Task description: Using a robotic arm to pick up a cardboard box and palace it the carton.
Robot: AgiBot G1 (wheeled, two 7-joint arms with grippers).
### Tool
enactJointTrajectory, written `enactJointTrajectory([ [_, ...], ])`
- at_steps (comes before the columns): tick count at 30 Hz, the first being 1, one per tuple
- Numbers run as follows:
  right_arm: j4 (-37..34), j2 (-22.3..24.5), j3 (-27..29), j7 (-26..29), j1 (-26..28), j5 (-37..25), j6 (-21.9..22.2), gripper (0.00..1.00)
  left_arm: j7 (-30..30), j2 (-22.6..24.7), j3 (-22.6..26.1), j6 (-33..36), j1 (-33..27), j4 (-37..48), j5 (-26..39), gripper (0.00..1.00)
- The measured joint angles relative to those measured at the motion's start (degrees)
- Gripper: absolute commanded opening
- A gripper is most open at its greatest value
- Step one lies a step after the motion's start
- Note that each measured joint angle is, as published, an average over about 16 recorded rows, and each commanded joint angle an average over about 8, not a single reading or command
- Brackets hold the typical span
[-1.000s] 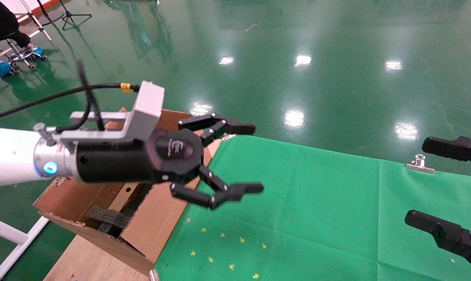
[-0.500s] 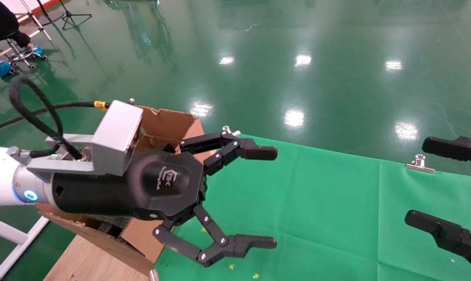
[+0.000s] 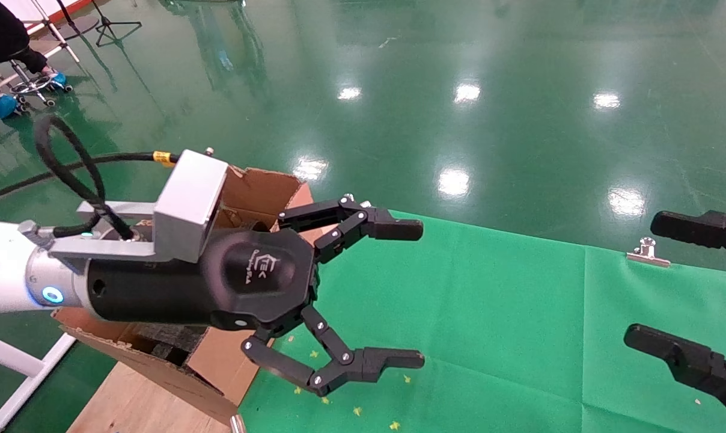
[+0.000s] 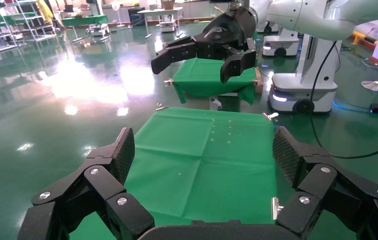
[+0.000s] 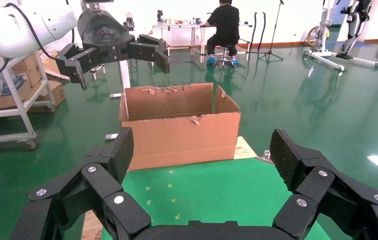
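The white robotic arm (image 3: 2, 264) reaches in from the left. Its black left gripper (image 3: 408, 293) is open wide and empty, held above the left edge of the green cloth, beside the carton. The large brown carton (image 3: 255, 186) with torn flaps stands at the table's left end, partly hidden behind the arm; it also shows in the right wrist view (image 5: 177, 135). Black foam (image 3: 164, 337) shows inside it. The small cardboard box is not in view. My right gripper (image 3: 651, 279) is open and empty at the right edge. The left wrist view shows only bare cloth between the open left gripper (image 4: 204, 152).
The green cloth (image 3: 489, 313) covers the table, held by a metal clip (image 3: 647, 252) at the far edge. A bare wooden board (image 3: 134, 403) lies under the carton. A seated person (image 3: 2, 36) and stands are on the floor at far left.
My left gripper has stayed open and swung higher, from beside the carton's rim out over the cloth's left edge. My right gripper has not moved.
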Motion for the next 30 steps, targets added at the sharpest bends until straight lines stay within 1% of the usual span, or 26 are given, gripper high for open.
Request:
enactJointTrajectory([
  [30, 0.0, 0.0, 0.0, 0.0, 0.0, 0.0, 0.0, 1.00, -0.1, 0.1, 0.2, -0.2, -0.4, 0.5, 0.6, 1.00],
])
